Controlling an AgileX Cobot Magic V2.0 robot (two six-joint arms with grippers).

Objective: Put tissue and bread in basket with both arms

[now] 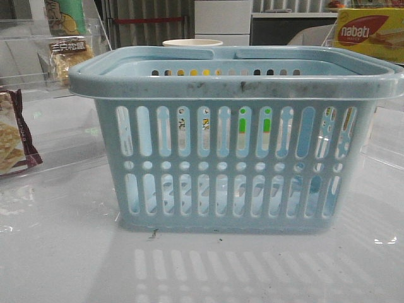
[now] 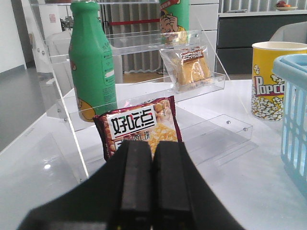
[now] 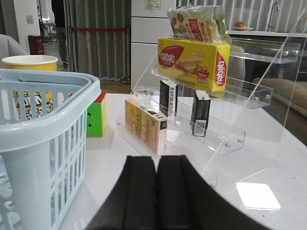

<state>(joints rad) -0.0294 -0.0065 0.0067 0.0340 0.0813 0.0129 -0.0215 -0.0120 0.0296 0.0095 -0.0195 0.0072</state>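
Note:
The light-blue slotted basket (image 1: 233, 145) stands in the middle of the table; it also shows in the left wrist view (image 2: 293, 120) and the right wrist view (image 3: 43, 143). The bread (image 2: 189, 67), clear-wrapped with a brown label band, rests on the left acrylic shelf (image 1: 66, 57). The tissue (image 3: 168, 97), a small dark packet with a lighter edge, stands on the right acrylic shelf beside a second dark packet (image 3: 200, 113). My left gripper (image 2: 152, 182) is shut and empty, facing the left shelf. My right gripper (image 3: 156, 191) is shut and empty, beside the basket. Neither gripper shows in the front view.
A maroon-edged snack bag (image 2: 139, 127) leans at the left shelf's foot, with a green bottle (image 2: 91, 62) above it. A popcorn cup (image 2: 271, 79) stands behind the basket. The right shelf holds a Nabati box (image 3: 194, 62) and a tan box (image 3: 144, 124); a colour cube (image 3: 96, 115) sits nearby.

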